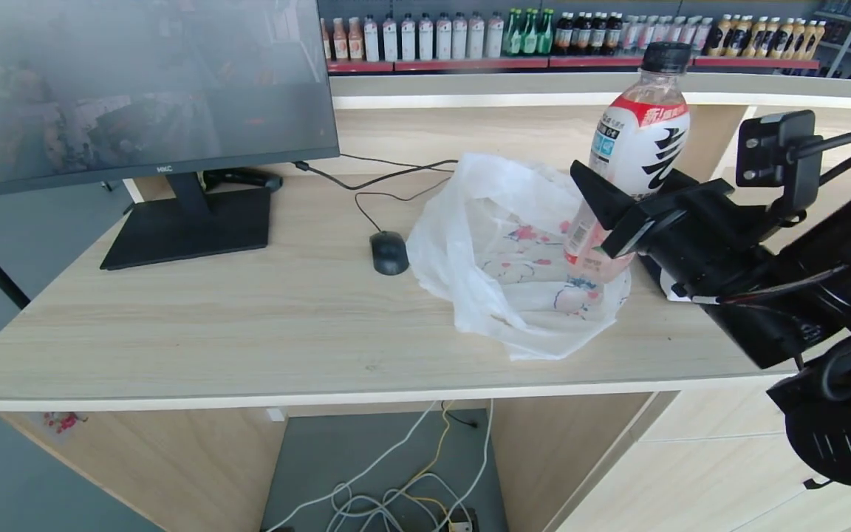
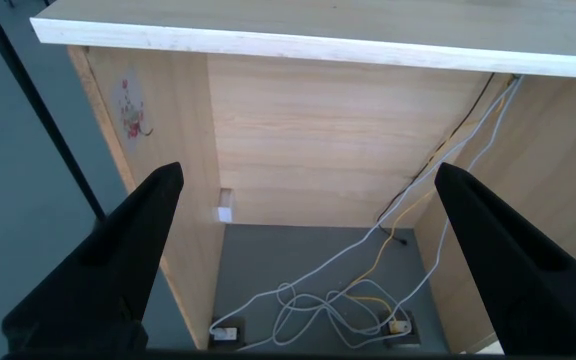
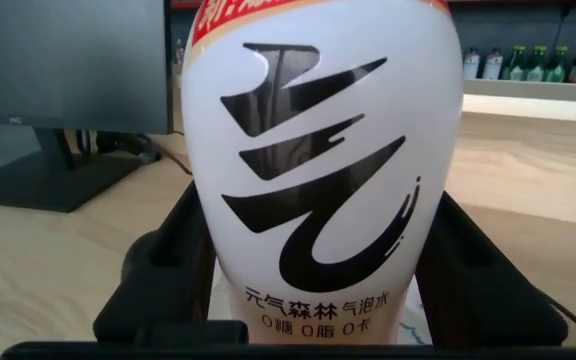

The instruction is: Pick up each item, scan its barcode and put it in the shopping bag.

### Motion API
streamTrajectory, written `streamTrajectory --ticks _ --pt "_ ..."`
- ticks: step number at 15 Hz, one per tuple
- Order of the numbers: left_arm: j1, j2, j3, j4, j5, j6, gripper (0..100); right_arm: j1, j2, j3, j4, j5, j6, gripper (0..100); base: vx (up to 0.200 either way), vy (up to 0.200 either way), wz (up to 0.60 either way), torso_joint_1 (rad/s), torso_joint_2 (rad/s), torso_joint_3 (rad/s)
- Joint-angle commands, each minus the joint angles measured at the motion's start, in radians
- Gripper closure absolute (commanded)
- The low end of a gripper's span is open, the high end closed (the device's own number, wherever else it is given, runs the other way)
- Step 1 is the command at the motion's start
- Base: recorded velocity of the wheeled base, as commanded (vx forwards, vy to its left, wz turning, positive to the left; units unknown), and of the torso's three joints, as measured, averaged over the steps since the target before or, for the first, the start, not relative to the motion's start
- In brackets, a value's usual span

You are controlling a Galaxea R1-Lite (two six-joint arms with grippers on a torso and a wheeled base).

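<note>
Head view: the right gripper [image 1: 592,208] holds a clear plastic drink bottle with a white label and black cap [image 1: 636,148] nearly upright. Its jaws are clamped on the bottle's lower body, over the crumpled white plastic shopping bag [image 1: 492,258] near the front edge of the light wooden worktop [image 1: 248,318]. A black mouse [image 1: 389,252] lies just beside the bag. The left gripper [image 2: 308,172] hangs below the worktop's front edge, jaws wide apart.

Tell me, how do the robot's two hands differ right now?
The left hand is open and empty; the right hand is shut on a bottle. The left hand is low, facing the cables under the desk; the right hand is up over the desk, by the bag. Both are black, with two fingers.
</note>
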Motion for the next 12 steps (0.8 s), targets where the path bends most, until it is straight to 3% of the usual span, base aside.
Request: streamTrajectory --ticks 1,7,12 --pt "0.000 0.000 0.000 0.000 0.000 0.000 0 0.001 0.090 -0.109 0.050 0.002 0.003 100 0.000 0.000 0.00 0.000 0.00 0.000" --pt "0.000 0.000 0.000 0.000 0.000 0.000 0 0.000 0.226 -0.375 0.169 0.002 0.012 100 0.000 0.000 0.00 0.000 0.00 0.000" --pt "0.000 0.000 0.000 0.000 0.000 0.000 0 0.000 0.318 -0.461 0.169 0.009 0.012 100 0.000 0.000 0.00 0.000 0.00 0.000"
